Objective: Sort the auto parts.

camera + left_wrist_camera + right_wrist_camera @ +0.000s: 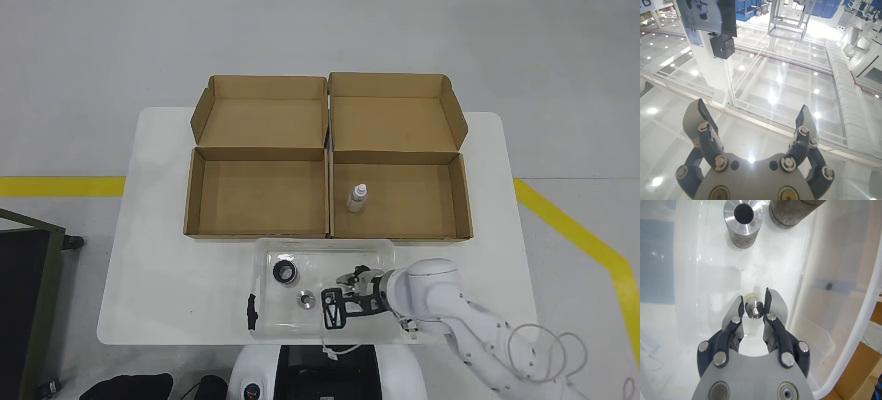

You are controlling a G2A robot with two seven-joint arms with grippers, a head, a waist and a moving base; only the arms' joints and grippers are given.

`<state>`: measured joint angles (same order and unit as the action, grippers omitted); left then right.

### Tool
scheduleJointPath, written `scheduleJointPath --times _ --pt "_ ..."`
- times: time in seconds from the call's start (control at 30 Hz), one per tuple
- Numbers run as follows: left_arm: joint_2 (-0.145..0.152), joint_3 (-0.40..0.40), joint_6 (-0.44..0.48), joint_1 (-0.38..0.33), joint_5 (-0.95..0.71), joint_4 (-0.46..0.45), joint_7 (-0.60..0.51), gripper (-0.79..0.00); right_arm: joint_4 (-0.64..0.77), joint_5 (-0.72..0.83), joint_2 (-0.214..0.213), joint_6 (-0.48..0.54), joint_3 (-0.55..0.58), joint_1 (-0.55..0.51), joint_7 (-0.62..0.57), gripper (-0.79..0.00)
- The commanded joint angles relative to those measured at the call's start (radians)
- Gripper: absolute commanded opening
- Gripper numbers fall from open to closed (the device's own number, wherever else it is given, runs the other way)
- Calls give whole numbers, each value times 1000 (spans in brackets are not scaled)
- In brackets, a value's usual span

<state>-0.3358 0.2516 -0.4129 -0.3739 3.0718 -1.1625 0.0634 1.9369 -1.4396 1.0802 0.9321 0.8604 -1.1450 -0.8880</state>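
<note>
My right gripper (754, 305) is down inside the clear plastic bin (846, 336), closing on a small silver metal part (754, 310) with a pale tip, one pad on each side. Beyond it on the bin floor stand a silver bushing (743, 224) with a centre hole and a dark cylinder (791, 213). From above, the right gripper (350, 285) is in the bin's (262, 250) right half, with the silver bushing (303, 297) and a black ring part (286, 271) to its left. My left gripper (753, 115) stands open, pointing at the ceiling, holding nothing.
Two open cardboard boxes sit side by side behind the bin: the left box (258, 200) holds nothing, and the right box (410, 200) holds a small white bottle (356, 197). A slim black object (251, 311) lies at the bin's front left corner.
</note>
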Motion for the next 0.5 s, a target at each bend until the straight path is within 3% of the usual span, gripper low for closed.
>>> scheduleJointPath --times 0.0,0.47 --pt "0 0 0 0 0 0 0 0 0 3 -1 0 -3 2 0 -785" --pt "0 0 0 0 0 0 0 0 70 84 -11 7 10 11 55 -785"
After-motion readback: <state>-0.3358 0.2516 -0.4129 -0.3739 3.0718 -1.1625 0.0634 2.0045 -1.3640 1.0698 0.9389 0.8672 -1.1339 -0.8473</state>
